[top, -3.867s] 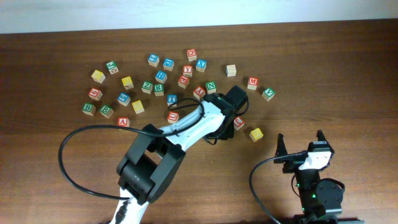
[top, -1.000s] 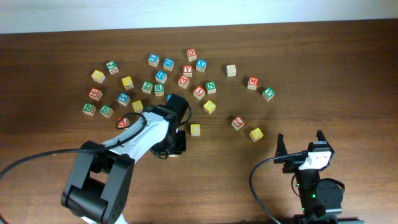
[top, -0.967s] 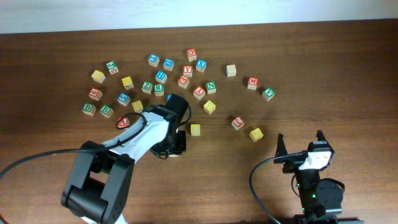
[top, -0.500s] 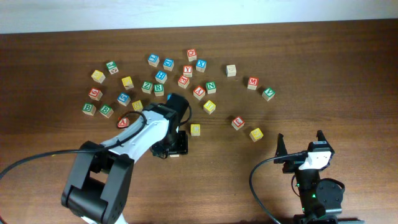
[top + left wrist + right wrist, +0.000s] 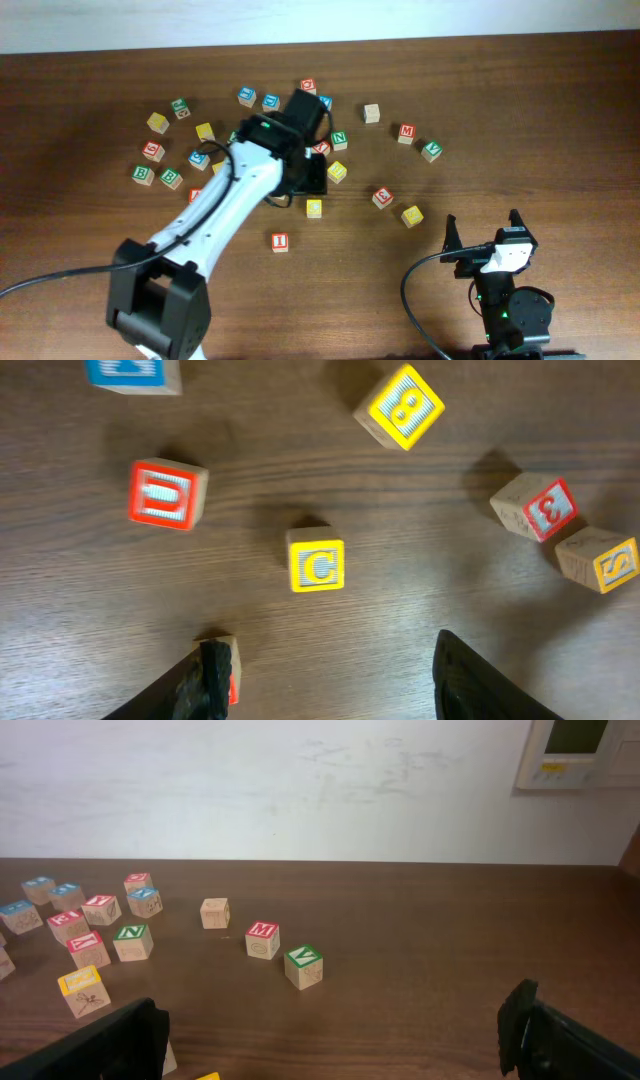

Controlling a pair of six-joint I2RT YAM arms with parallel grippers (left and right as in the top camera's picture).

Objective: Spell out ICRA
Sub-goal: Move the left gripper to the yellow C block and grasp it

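Observation:
The red "I" cube (image 5: pixel 279 241) lies alone on the table in front of the others; in the left wrist view it (image 5: pixel 234 660) peeks out from behind my left finger. The yellow "C" cube (image 5: pixel 314 208) (image 5: pixel 317 560) sits just behind and to the right of it. My left gripper (image 5: pixel 306 178) (image 5: pixel 335 685) hovers open above these cubes, with nothing between its fingers. The left arm covers part of the cluster, so the green "R" is hidden and the red "A" partly hidden. My right gripper (image 5: pixel 482 230) (image 5: pixel 340 1040) rests open at the front right, holding nothing.
Many other letter cubes are scattered across the back of the table. They include a red M (image 5: pixel 406 131), a green V (image 5: pixel 431 150), a red 3 (image 5: pixel 382 197) and a yellow cube (image 5: pixel 411 215). A white wall (image 5: pixel 300 790) runs behind the table.
The left gripper opened and left the red "I" cube on the table. It then rose and swung back toward the cluster. The right arm has not moved.

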